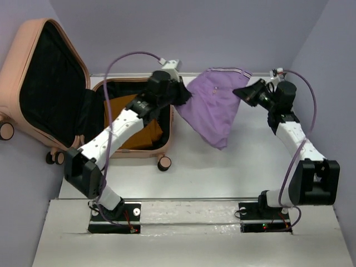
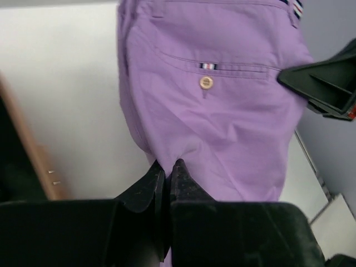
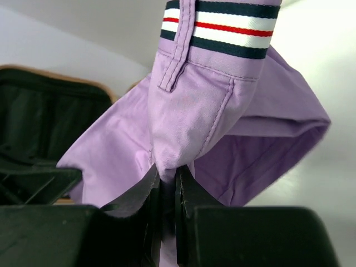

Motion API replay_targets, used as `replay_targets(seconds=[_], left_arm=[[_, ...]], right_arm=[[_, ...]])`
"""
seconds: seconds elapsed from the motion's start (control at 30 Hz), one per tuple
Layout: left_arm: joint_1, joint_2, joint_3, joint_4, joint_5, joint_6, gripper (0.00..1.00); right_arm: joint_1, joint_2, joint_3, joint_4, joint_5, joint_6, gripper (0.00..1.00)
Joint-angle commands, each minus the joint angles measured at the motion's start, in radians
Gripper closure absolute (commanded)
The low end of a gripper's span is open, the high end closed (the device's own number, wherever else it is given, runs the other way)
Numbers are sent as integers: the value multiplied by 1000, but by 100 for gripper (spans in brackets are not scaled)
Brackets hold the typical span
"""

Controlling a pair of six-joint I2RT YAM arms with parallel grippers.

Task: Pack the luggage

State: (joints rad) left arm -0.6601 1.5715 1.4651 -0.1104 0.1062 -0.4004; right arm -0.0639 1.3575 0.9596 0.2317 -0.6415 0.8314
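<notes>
The luggage (image 1: 15,62) lies open at the left, its peach lid propped up with black lining showing, and its base half (image 1: 140,153) holds a folded brown cloth (image 1: 146,136). A pair of purple trousers (image 1: 214,108) hangs stretched above the table between both grippers. My left gripper (image 1: 183,95) is shut on the trousers' left edge, just right of the luggage base; its fingertips (image 2: 168,164) pinch the fabric below a buttoned pocket (image 2: 206,82). My right gripper (image 1: 245,92) is shut on the right edge near the striped waistband (image 3: 219,28), with fabric bunched between its tips (image 3: 168,172).
Purple walls close the table in at the back and both sides. The luggage wheels (image 1: 164,163) stand on the table near the left arm. Both arm bases sit on the near ledge (image 1: 189,222). The white tabletop (image 1: 222,167) lies below the hanging trousers.
</notes>
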Motion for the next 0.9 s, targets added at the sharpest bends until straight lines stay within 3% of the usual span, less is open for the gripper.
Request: replay_targets(seconds=[0.0,0.17,0.2,0.23,0.3,0.37,0.4,0.43,0.5,0.57,0.7,0.87], left_arm=[[178,-172,-23,-81,-26,50,94],[481,-297,-127,-169,-22,126,94],[532,-357,-188,-175,-89,124,94],[533,-358,-222,-172,-89,124,94],[580,-418,-334,-150,-177,101,84],[693,-439,-434,-143,-204,63,19],[723,-445,-434,-143,-221,45,1],[749,-453,-477,-140,-230,22,1],[809,-479,-489,-130,-192,-9,1],[814,-507,-460,-155,-198,-14,1],[812,-591,-402,-169,-200,-28,1],[810,-706,-443,-219,-204,-26,1]], right_arm=[[180,110,267,5,45,34,93],[396,372,562,-29,114,38,93],[465,475,658,-35,121,47,93],[499,529,659,-35,121,55,93],[593,674,783,-35,135,69,93],[645,809,882,-37,146,78,82],[663,810,921,-40,146,81,69],[677,907,965,-57,117,86,32],[690,1056,1154,-202,50,71,0],[690,1089,1249,-381,75,-22,0],[679,1010,1228,-497,207,-149,0],[670,802,1073,-536,338,-288,0]])
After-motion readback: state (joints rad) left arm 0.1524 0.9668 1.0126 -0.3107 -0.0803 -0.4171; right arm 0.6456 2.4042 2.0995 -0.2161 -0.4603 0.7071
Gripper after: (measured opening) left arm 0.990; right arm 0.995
